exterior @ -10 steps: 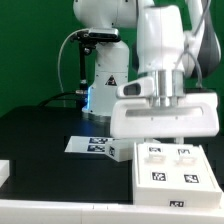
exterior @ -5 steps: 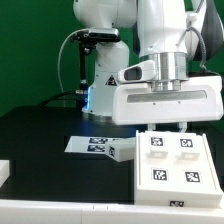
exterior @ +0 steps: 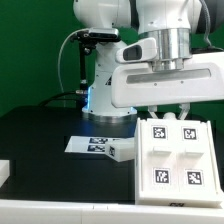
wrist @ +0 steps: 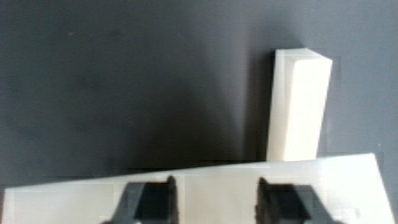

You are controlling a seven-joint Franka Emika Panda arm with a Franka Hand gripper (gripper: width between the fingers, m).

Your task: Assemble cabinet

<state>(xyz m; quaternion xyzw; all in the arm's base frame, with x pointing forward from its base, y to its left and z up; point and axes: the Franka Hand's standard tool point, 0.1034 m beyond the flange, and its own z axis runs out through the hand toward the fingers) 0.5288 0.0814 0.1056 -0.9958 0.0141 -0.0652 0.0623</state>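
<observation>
We see the gripper [exterior: 175, 113] with its jaws clamped on the small round knob on top of the cabinet [exterior: 176, 162]. The cabinet is at the exterior view's right on the table [exterior: 40, 135], its long axis leaning back from upright and its tagged face toward the camera.

No words, numbers or brand names can be read in either view. The only signs to be seen are black-and-white square tags, and their patterns are too small to be made out. Four of them are carried on the facing side of the cabinet [exterior: 175, 155], set two above two. Several more are printed on the marker board [exterior: 76, 144], lying flat on the table.
</observation>
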